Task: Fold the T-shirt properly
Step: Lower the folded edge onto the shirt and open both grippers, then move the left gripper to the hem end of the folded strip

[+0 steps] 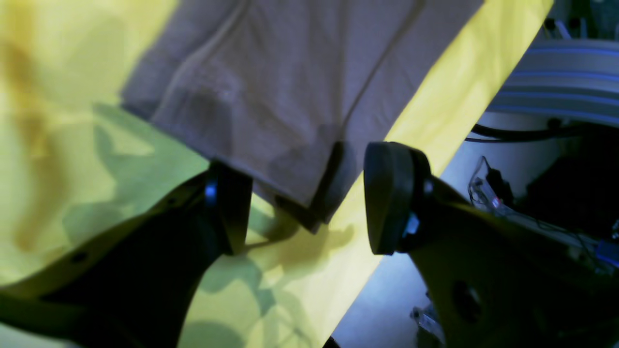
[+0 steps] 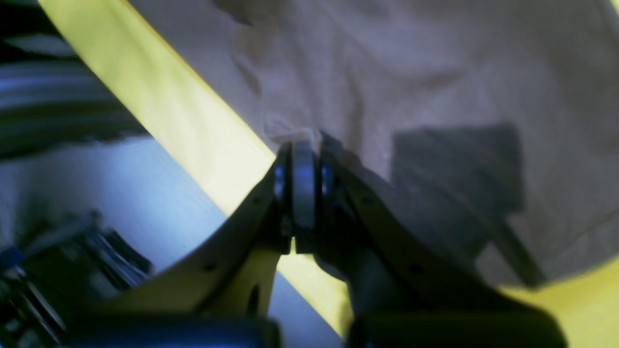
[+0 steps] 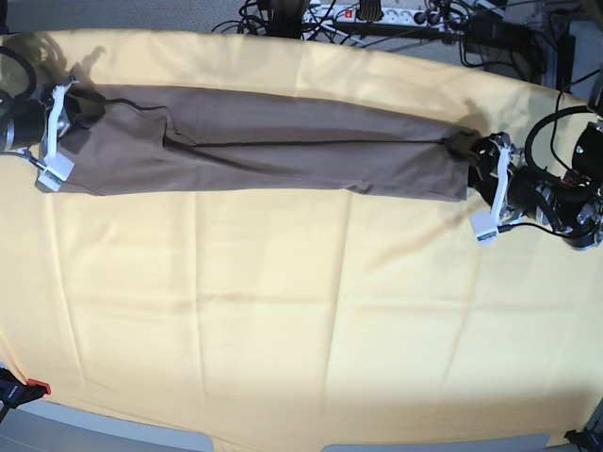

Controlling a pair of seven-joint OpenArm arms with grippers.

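T-shirt [image 3: 273, 155] lies folded into a long narrow band across the upper part of the base frame, on the yellow cloth [image 3: 301, 311]. My right gripper [image 2: 303, 145], at the upper left of the base view, has its jaws pressed together with a bunched bit of shirt edge pinched between them. My left gripper [image 1: 304, 198], at the right end of the band, has its jaws spread wide, straddling the shirt's corner, not clamping it.
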